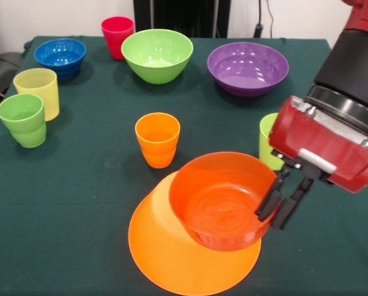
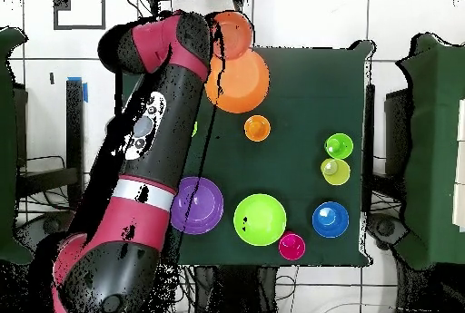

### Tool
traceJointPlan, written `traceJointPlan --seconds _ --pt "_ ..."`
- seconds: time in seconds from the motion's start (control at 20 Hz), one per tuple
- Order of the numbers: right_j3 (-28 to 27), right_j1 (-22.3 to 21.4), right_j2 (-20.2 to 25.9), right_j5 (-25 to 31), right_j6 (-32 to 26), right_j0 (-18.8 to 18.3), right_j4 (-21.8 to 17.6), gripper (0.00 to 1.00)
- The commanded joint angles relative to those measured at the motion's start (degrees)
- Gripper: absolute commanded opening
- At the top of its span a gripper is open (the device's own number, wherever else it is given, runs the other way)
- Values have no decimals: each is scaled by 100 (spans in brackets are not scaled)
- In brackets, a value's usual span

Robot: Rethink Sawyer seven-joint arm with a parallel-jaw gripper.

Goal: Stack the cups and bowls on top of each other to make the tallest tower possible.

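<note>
My gripper (image 1: 271,216) is shut on the right rim of the small red-orange bowl (image 1: 218,200), one finger inside and one outside. The bowl hangs tilted just above the very large orange bowl (image 1: 165,262), which lies at the table's near edge. In the overhead view the red-orange bowl (image 2: 234,33) overlaps the large orange bowl (image 2: 241,83). An orange cup (image 1: 157,139) stands just behind them. A lime green cup (image 1: 267,145) is half hidden behind my gripper.
At the left stand a green cup (image 1: 22,119) and a pale yellow cup (image 1: 37,91). Along the far side are a blue bowl (image 1: 60,57), a red cup (image 1: 117,36), a green bowl (image 1: 157,54) and a purple bowl (image 1: 248,68).
</note>
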Motion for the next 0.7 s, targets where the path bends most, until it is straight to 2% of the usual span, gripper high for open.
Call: traceJointPlan --seconds 0.05,0.7 --pt "723 -126 682 -230 -302 -102 -571 0" --pt "1069 -72 987 -344 -219 -103 -626 0"
